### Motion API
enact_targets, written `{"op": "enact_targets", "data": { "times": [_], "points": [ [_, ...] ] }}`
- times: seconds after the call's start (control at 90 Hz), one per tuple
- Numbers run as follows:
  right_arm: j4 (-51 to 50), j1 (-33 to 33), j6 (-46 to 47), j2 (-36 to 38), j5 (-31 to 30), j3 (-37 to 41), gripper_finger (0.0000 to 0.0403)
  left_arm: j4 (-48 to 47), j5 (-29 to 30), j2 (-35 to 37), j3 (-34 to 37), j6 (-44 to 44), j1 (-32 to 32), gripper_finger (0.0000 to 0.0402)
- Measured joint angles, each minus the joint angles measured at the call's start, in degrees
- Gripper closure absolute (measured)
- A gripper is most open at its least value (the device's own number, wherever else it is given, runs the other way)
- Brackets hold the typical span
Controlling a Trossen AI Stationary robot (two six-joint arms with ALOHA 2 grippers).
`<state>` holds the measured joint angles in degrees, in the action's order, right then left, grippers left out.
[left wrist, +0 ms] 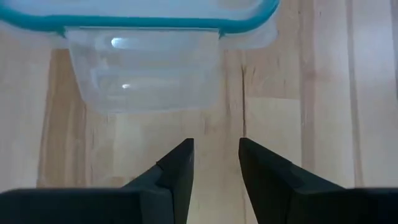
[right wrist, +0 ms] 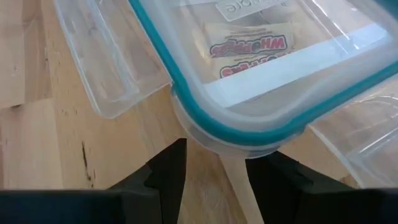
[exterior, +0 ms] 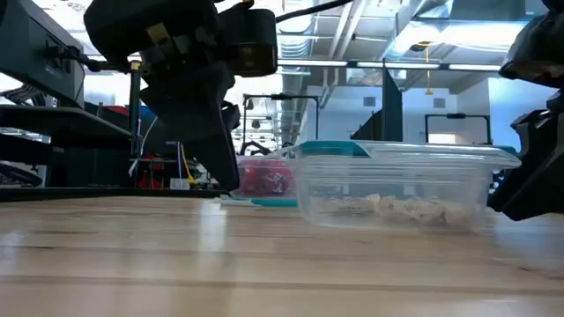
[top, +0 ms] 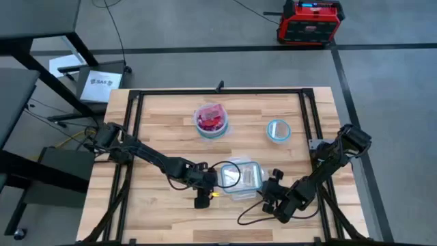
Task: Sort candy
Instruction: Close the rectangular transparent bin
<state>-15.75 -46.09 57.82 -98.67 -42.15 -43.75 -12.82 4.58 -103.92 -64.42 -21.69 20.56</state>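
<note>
From above, I have the left gripper point(top: 202, 199) just beside the lidded tub point(top: 241, 179) and the right gripper point(top: 272, 193) at its other side; red candy point(top: 211, 120) fills one bowl point(top: 212, 121).

At table level, whitish candy point(exterior: 397, 208) lies in the tub.

Left wrist: fingers point(left wrist: 174, 171) slightly apart, empty.

Right wrist: fingers point(right wrist: 166, 168) apart, empty, and a wrapper point(right wrist: 250, 45) showing through the lid. I could shove the tub, since neither side grips it.

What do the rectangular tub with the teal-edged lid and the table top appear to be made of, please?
The clear rectangular tub looks like glossy transparent plastic: the wrapped candy shows through its lid, and light glints on it. The teal rim seems a softer seal, though that is uncertain. The pale table top looks like smooth jointed wood planks, with visible grain.
</note>
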Motion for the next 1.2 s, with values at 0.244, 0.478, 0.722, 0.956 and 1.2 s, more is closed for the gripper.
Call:
{"op": "enact_targets", "data": {
  "times": [0.244,0.478,0.722,0.956,1.2],
  "points": [
    [0.02,0.0,0.15,0.0,0.04,-0.01,0.0255,0.07,1.8,4.67,0.0,3.08,0.66,0.0288],
    [0.22,0.07,-0.72,0.0,0.09,-0.01,0.0255,7.65,8.28,7.37,0.0,8.51,0.81,0.0288],
    [0.72,0.09,-0.95,0.0,0.15,-0.01,0.0255,18.19,5.6,7.31,-0.04,11.87,-4.38,0.0289],
    [0.98,0.26,-1.36,0.03,0.17,-0.02,0.0255,16.58,-3.28,3.06,0.14,10.87,-6.6,0.0289],
    [1.01,0.5,-1.52,0.04,0.56,-0.05,0.0255,13.37,-1.2,2.58,-0.02,8.04,-6.11,0.0289]
  ]
}}
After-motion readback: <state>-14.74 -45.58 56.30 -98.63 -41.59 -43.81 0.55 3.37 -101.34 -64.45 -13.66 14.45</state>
